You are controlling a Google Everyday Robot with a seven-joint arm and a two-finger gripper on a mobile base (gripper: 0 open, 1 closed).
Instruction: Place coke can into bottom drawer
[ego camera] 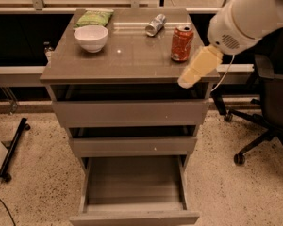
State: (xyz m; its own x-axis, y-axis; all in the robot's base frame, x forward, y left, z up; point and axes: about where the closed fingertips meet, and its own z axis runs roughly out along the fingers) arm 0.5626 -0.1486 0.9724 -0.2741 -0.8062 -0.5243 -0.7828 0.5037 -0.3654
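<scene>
Coke can [182, 43] stands upright near the right front corner of the cabinet top [132, 55], ungrasped, so we judge the task barely begun: grasping it, carrying it down and letting it go all remain. The bottom drawer [134, 180] is already pulled out. Our gripper [198, 68] hangs just right of and below the can, over the top's right edge, pointing down-left; whether it is open or closed we cannot tell.

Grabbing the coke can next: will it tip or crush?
The coke can stands upright and narrow, so a sideways nudge likely tips it; it may roll. Thin metal, it probably dents under hard squeeze. The end effector hangs at the front right corner of the cabinet.
</scene>
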